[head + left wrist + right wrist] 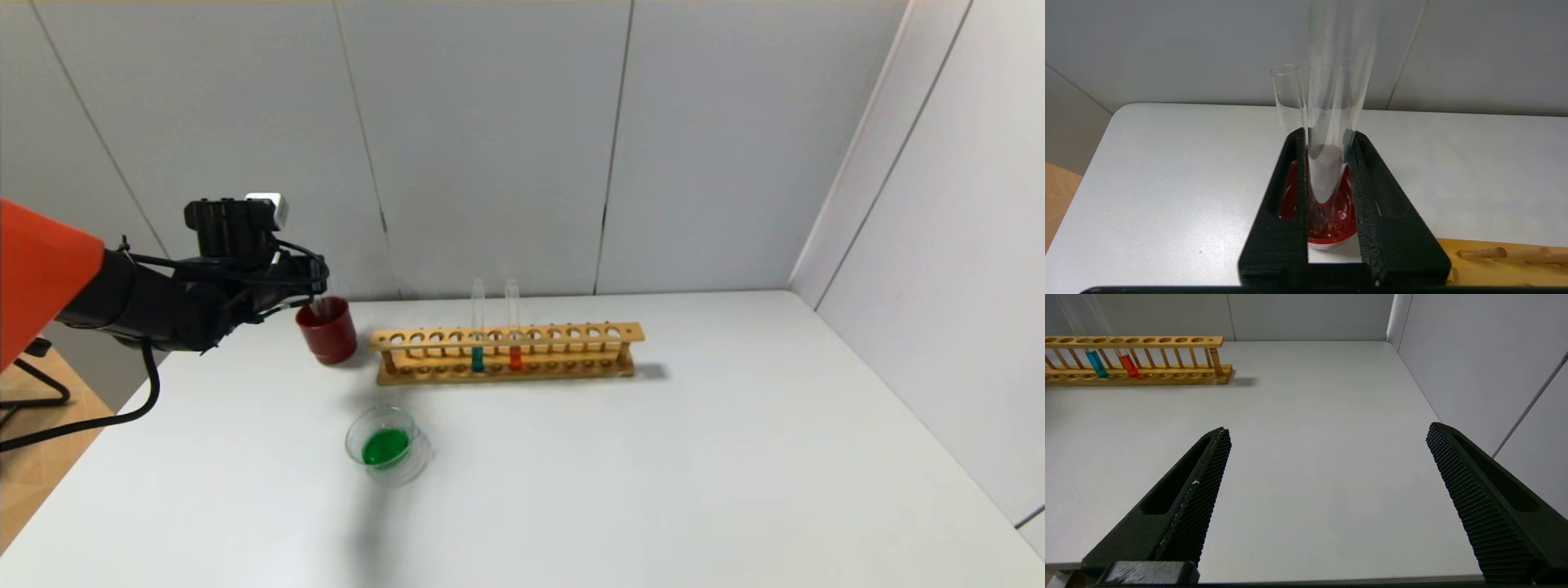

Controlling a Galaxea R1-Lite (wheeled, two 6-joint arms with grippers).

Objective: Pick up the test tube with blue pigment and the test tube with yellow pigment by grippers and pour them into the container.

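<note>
My left gripper [320,286] [1327,134] hangs over a dark red cup [326,331] at the table's back left. An empty clear tube [1331,122] stands upright between its fingers, smeared as if sliding, its round end inside the cup. The jaws stand a little apart around it. A second empty tube [1284,98] leans in the cup. The test tube with blue pigment [478,357] [1097,363] stands in the wooden rack [571,335]. No tube with yellow liquid shows. The container [385,445] holds green liquid. My right gripper [1327,428] is open over bare table, out of the head view.
A tube with orange-red liquid [515,357] stands in the rack beside the blue one. The rack runs along the back of the white table [653,490]. Grey walls close off the back and the right side.
</note>
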